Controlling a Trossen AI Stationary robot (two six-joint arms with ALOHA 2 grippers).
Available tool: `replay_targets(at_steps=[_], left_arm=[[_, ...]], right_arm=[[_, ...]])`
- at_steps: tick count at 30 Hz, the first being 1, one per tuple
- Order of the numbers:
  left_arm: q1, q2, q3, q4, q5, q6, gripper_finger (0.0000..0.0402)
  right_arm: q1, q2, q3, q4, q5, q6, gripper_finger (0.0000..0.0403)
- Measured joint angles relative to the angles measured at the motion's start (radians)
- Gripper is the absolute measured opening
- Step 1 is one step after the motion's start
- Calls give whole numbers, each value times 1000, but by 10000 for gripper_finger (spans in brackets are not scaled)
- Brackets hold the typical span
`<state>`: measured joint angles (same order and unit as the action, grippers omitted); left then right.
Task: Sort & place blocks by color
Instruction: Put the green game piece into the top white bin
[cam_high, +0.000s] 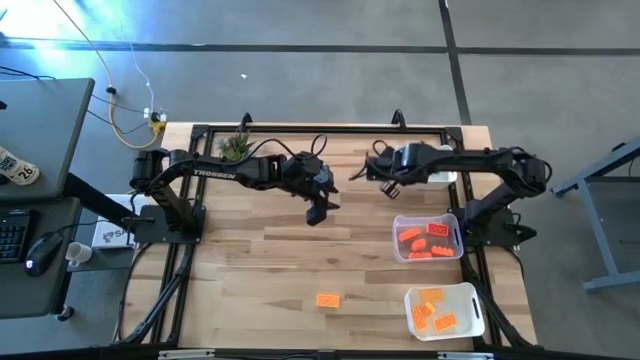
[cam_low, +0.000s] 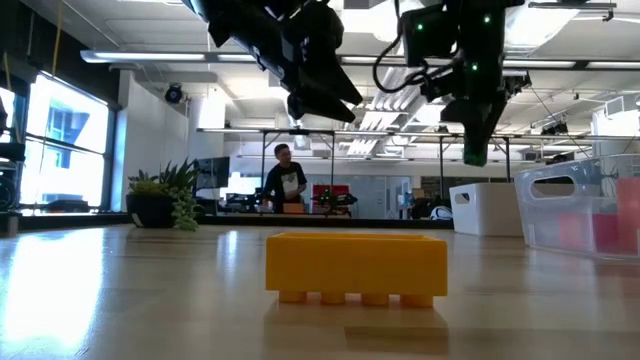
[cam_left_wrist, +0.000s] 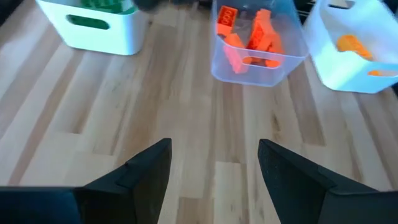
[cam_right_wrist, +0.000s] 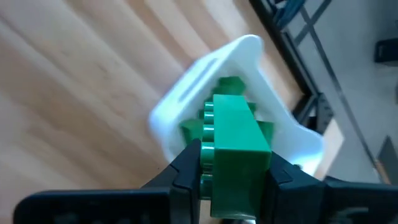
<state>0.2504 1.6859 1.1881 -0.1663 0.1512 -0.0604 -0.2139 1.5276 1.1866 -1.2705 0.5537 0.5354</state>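
My right gripper (cam_right_wrist: 234, 163) is shut on a green studded block (cam_right_wrist: 235, 127) above a white bin (cam_right_wrist: 186, 102) that holds more green blocks (cam_right_wrist: 229, 85). In the high view it (cam_high: 384, 178) hangs beside that bin (cam_high: 443, 179) at the table's far right. My left gripper (cam_left_wrist: 214, 152) is open and empty, raised over bare wood mid-table (cam_high: 318, 208). One yellow-orange block (cam_high: 327, 299) lies flat on the table near the front edge, and it fills the low view (cam_low: 357, 265). A clear bin (cam_high: 428, 238) holds red-orange blocks. A white bin (cam_high: 443, 310) holds yellow-orange ones. My right gripper pinches the green block between its two fingers (cam_right_wrist: 186, 163), one on each long side (cam_right_wrist: 214, 155). The studded face (cam_right_wrist: 208, 134) is turned sideways. The block is lifted clear and hangs in the air over the green bin, as the low view (cam_low: 476, 150) shows.
A small potted plant (cam_high: 236, 147) stands at the table's far left. The three bins line the right side. A black frame (cam_high: 300, 128) edges the table. Bare wood lies between the arms and the lone block. A person (cam_low: 285, 180) stands far behind the table.
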Motion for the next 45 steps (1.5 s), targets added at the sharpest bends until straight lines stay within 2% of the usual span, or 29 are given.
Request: replay_targets(at_steps=[13, 20, 24, 35, 45], left_arm=[[-4, 0, -1, -6, -14, -54, 229], [-5, 0, -1, -20, -14, -71, 229], [-5, 0, -1, -21, -14, -69, 229], [-5, 0, -1, -25, -13, -68, 229], [-5, -1, -1, -25, -13, -68, 229]], right_arm=[[-265, 0, 0, -58, -21, -236, 71], [-406, -2, -7, -79, -185, -274, 71], [-467, -2, -46, -86, -212, -288, 72], [-489, -2, -119, -78, -234, -272, 77], [-437, -2, -138, -79, -223, -187, 164]])
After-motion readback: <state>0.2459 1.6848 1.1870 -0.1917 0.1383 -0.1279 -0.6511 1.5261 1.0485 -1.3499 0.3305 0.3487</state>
